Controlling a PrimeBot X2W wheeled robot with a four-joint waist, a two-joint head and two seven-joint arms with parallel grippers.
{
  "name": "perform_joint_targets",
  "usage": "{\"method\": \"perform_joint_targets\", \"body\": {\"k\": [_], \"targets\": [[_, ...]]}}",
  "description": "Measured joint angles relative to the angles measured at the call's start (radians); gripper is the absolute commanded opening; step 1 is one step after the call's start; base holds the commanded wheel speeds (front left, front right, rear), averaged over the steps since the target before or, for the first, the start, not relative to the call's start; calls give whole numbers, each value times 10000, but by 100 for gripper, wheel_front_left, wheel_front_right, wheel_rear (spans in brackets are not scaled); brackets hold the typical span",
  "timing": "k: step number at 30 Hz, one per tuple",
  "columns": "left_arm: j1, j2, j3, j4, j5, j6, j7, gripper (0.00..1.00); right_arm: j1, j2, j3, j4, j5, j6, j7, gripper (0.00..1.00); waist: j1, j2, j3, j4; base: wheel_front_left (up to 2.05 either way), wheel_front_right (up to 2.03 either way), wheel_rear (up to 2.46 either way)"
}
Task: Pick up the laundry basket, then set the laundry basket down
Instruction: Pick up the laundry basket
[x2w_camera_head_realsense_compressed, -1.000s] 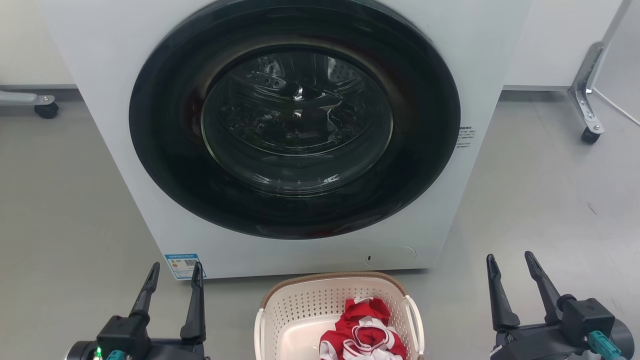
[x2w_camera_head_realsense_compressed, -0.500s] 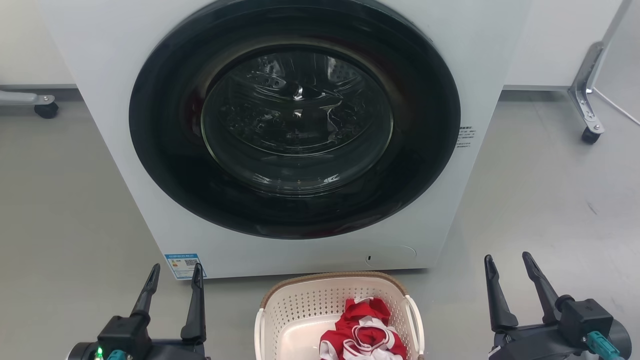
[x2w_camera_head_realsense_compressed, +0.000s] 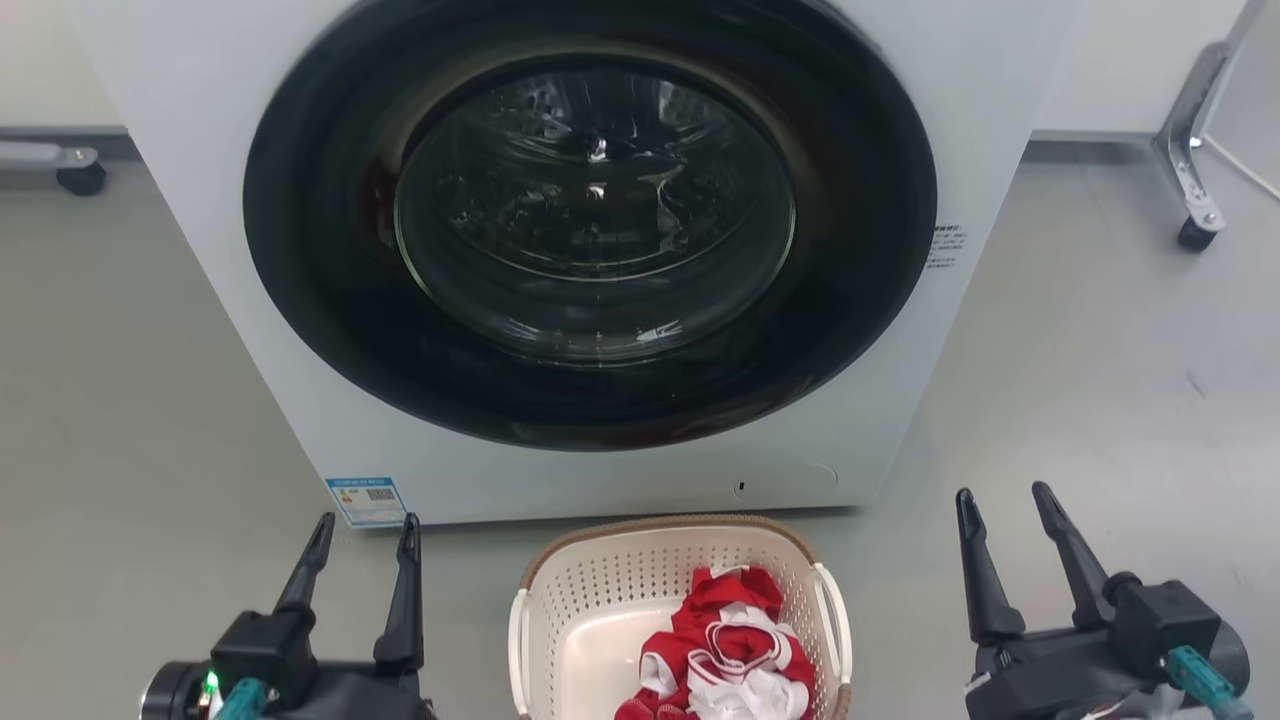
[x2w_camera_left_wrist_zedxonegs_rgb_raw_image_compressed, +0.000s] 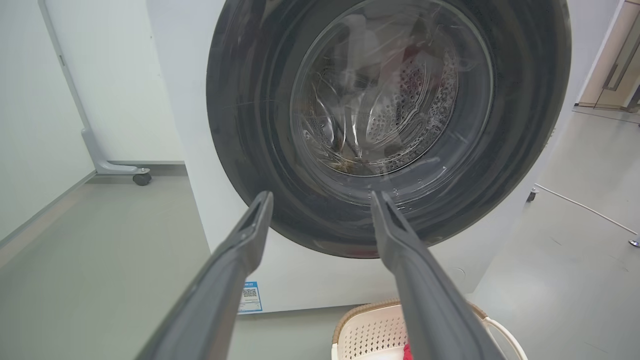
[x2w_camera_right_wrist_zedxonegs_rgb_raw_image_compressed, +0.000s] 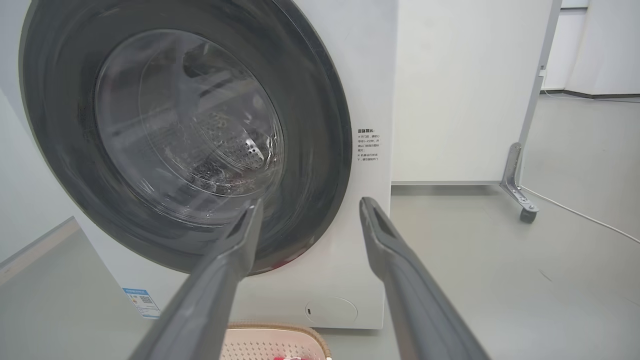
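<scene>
Though near end is cut off, laundry basket (x2w_camera_head_realsense_compressed: 620, 590) shows cream perforated walls, brown woven rim, white handles, red-white cloth (x2w_camera_head_realsense_compressed: 725, 650). Left tool (x2w_camera_head_realsense_compressed: 365, 522), right tool (x2w_camera_head_realsense_compressed: 1001, 492): spread, empty.

A boxy white metal washing machine (x2w_camera_head_realsense_compressed: 200, 250) has a glossy black round door ring (x2w_camera_head_realsense_compressed: 320, 250) around clear glass, and a small blue-and-white label sticker (x2w_camera_head_realsense_compressed: 366, 500). The small cream-white plastic laundry basket (x2w_camera_head_realsense_compressed: 620, 590) is patterned with rows of tiny holes, trimmed with a brown woven-look rim, and has white handles. The crumpled cloth (x2w_camera_head_realsense_compressed: 725, 650) is red with white bands. The smooth floor (x2w_camera_head_realsense_compressed: 1100, 380) is pale grey. The left gripper (x2w_camera_head_realsense_compressed: 366, 522) and right gripper (x2w_camera_head_realsense_compressed: 1002, 492) have dark grey-black fingers.
</scene>
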Motion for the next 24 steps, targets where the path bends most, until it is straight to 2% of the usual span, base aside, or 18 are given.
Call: {"method": "perform_joint_targets", "body": {"k": [13,24], "targets": [[-1426,-52,27,533,-71,-117,412,100,-1501,44,12,483,-94,194,-2,100,2,1,1541,-19,0,0,0],[-2960,-362,-10,1651,-416,-541,779,100,-2876,96,92,1569,-194,389,-31,100,3,2,3138,-75,0,0,0]]}}
